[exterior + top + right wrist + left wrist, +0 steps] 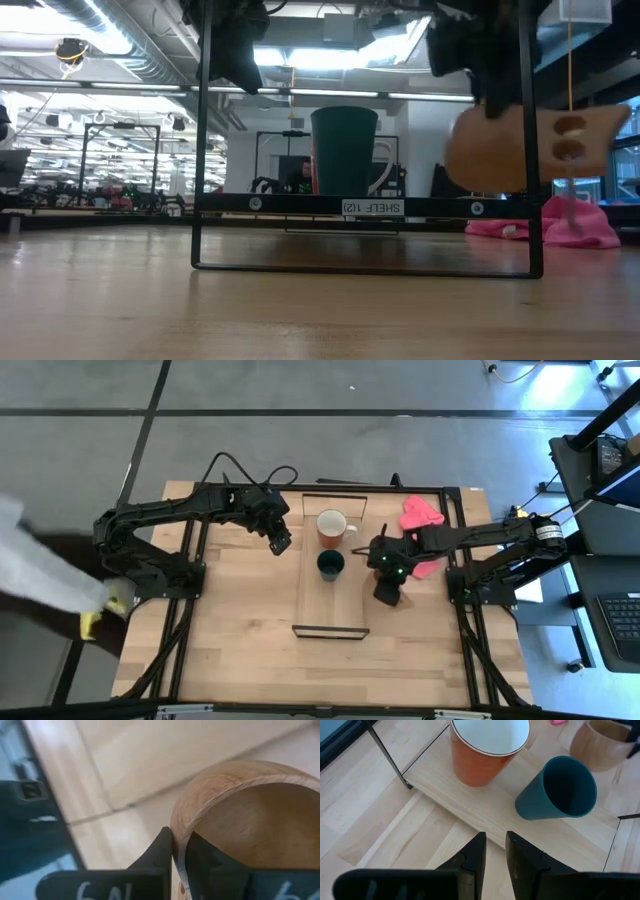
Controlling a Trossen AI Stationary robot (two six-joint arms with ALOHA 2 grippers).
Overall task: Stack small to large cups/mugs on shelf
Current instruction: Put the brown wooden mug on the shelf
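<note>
The orange-brown mug [332, 527] and the dark green cup [331, 565] stand upright on the shelf board [330, 610]; both also show in the left wrist view, the mug [487, 750] and the green cup [560, 790]. My right gripper [385, 565] is shut on the tan wooden cup [500, 150], just right of the shelf and clear of the table. My left gripper [495, 852] hangs empty above the table just left of the shelf [280, 540], its fingers nearly together. My right gripper holds the wooden cup by its rim [182, 827], one finger inside the cup and one outside, coming from above. The cup hangs below the fingers, lifted clear of the table, with its handle [590, 140] toward the table's right.
A pink cloth [420, 515] lies on the table at the far right of the shelf, behind my right arm. The shelf's black frame end [365, 268] stands toward the table's near edge. A person's pale sleeve [40, 575] shows at the table's left.
</note>
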